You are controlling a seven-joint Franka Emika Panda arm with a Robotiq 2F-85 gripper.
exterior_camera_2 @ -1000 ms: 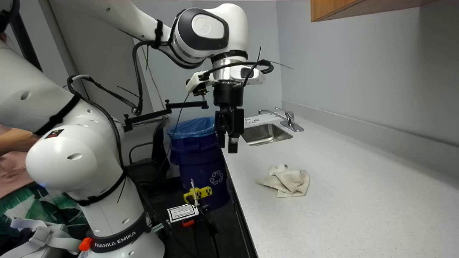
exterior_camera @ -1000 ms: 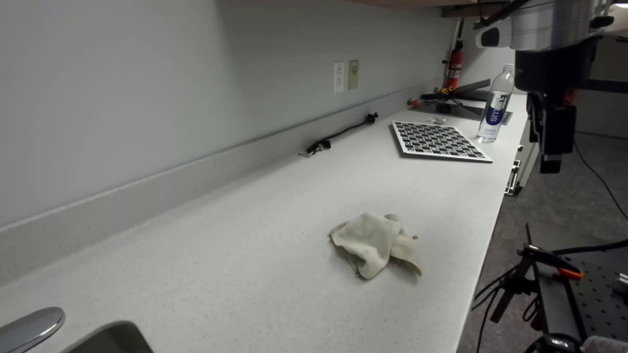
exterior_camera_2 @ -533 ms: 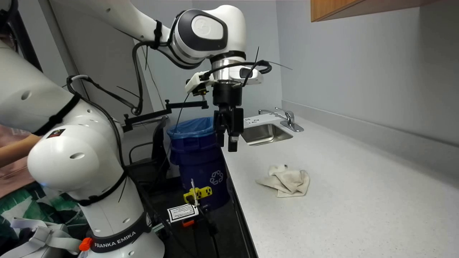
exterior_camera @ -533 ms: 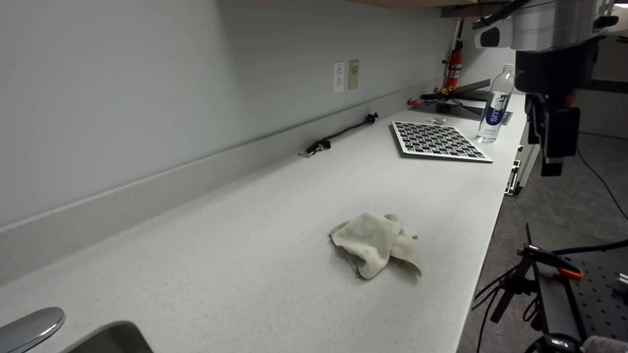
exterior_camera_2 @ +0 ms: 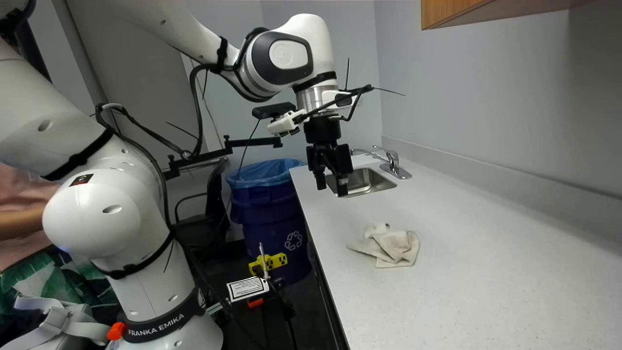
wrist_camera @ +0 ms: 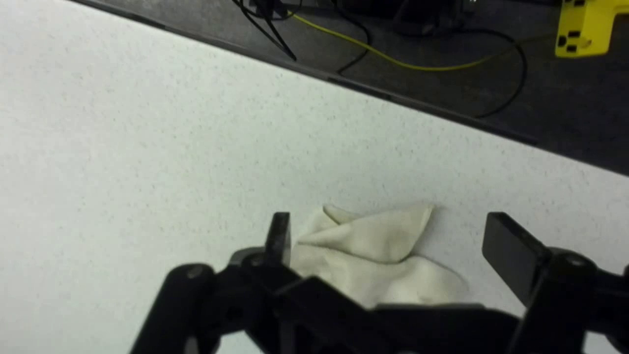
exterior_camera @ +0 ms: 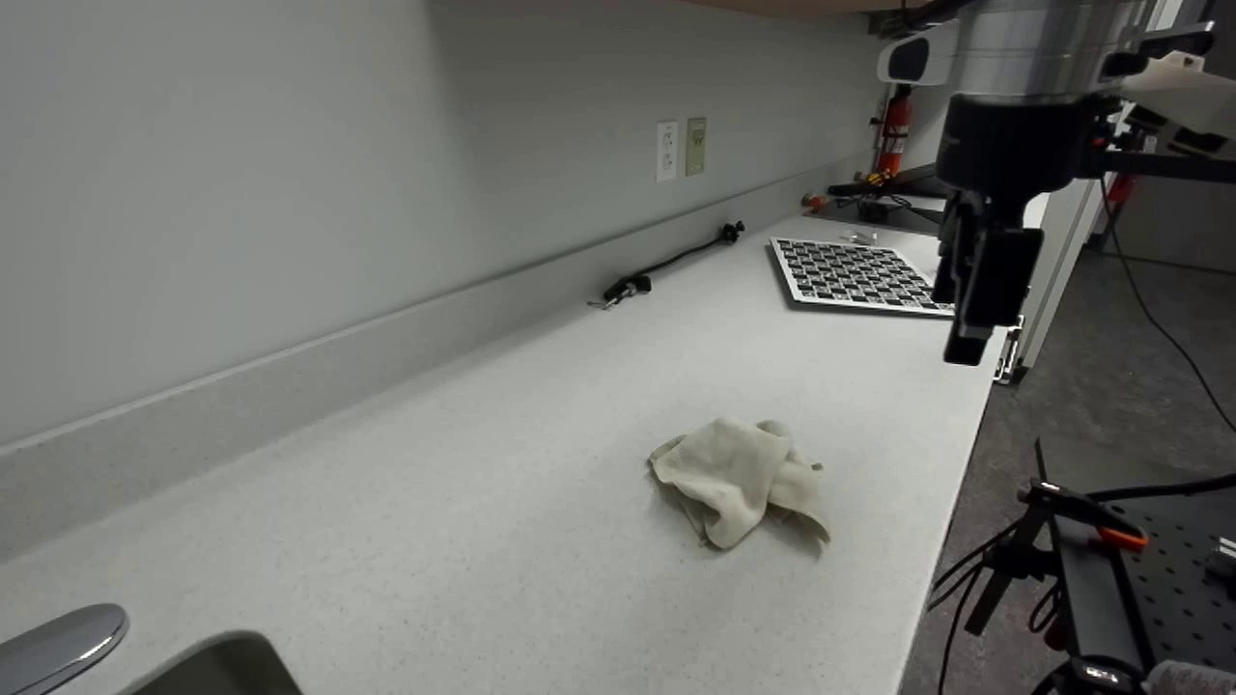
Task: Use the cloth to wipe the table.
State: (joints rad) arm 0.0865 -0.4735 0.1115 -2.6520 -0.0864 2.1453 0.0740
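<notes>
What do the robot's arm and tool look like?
A rounded white arm with dark grey joint trim, black cables, black straps, a silver wrist collar, and FRANKA EMIKA lettering on a black band. The tool is black, with two blocky fingers.

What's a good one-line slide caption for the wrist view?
Crumpled cloth on a speckled countertop, seen past the open gripper.

An exterior view from the sink [exterior_camera: 232, 666] end, along the counter [exterior_camera: 463, 521], an exterior view facing roughly opposite, towards the sink, robot arm [exterior_camera_2: 126, 194] large and near, wrist view looking down, showing the cloth [wrist_camera: 378, 275] largest, cloth and counter common to all three
</notes>
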